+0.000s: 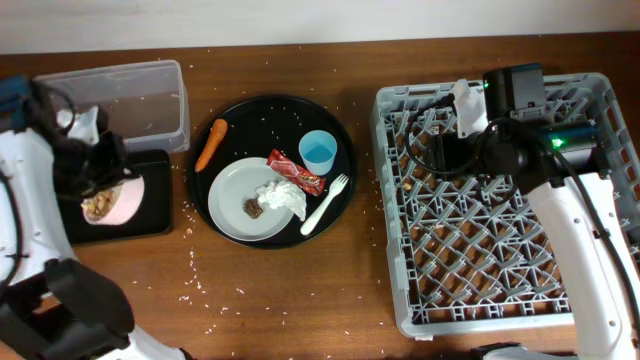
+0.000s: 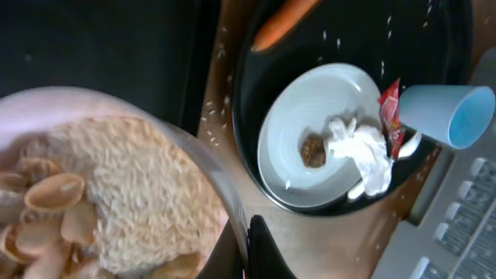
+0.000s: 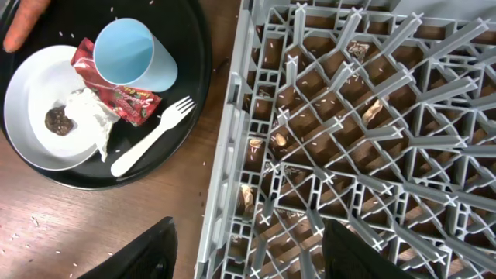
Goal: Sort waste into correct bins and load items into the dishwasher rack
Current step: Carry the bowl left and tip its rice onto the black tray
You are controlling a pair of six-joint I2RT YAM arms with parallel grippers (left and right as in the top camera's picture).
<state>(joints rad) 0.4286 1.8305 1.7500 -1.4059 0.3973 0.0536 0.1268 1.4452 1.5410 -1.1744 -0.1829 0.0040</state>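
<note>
Since the left pincer (image 1: 104,178) is clamped on the rim of the pinkish bowl (image 1: 130,198) and holds it over the shallow black rectangular tray (image 1: 155,218), I'd say the step in hand is dumping the food out. The bowl is loaded with rice scraps (image 2: 132,194) and what look like pistachio shells. Next move, my guess, is tipping it further so the lot slides into that tray and not over its edge, then carrying the emptied bowl across to the dishwasher rack (image 1: 386,220). The right pincer (image 3: 256,262) hovers over the rack's left edge with its fingers wide apart, holding nothing. Everything else sits on the round black tray (image 1: 245,115) mid-worktop: a grey plate (image 1: 232,190) with a brown chunk (image 1: 253,207) and a crumpled napkin (image 1: 283,195) on it, a red wrapper (image 1: 297,172), a blue cup (image 1: 319,153), a white fork (image 1: 324,203), and a carrot (image 1: 209,144) at the left rim. The clear tub (image 1: 140,95) sits just behind the black rectangular tray. The worktop (image 1: 300,300) is dark brown wood peppered with loose rice grains, with some bits under the rack too, and a pale strip of wall runs along the far edge.
</note>
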